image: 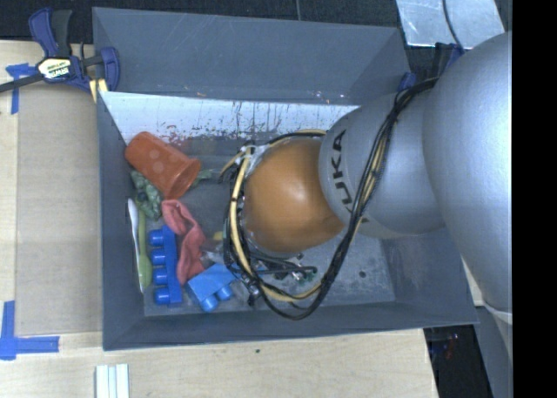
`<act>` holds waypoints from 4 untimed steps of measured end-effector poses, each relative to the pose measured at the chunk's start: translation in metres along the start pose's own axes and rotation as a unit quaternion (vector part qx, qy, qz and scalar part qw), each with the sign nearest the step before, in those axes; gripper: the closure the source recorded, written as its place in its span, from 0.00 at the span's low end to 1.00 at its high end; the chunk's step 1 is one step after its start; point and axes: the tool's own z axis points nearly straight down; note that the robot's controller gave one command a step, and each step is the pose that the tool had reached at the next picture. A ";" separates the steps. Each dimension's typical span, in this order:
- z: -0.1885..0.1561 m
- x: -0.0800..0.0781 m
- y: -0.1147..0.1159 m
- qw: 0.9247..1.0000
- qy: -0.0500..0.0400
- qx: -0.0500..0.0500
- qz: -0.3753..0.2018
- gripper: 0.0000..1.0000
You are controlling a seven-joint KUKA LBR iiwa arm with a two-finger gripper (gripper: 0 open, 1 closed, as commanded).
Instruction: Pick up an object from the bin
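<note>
Just beside gripper [259, 267], blue block [209, 288].

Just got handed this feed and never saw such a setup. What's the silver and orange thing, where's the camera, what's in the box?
The big silver shape is a robot arm reaching in from the right; the orange dome with cables is its wrist cover. One camera looks down from above, slightly sideways. The grey box is a metal bin. Along its left side lie an orange cup, a pink rag, a blue studded brick and a blue block. Whether anything is held I cannot tell.
</note>
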 end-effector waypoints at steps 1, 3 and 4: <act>0.000 0.000 0.000 1.000 0.000 0.000 0.000 1.00; -0.058 0.000 0.000 1.000 0.003 -0.002 0.001 1.00; -0.085 -0.001 0.000 1.000 0.002 -0.001 0.001 1.00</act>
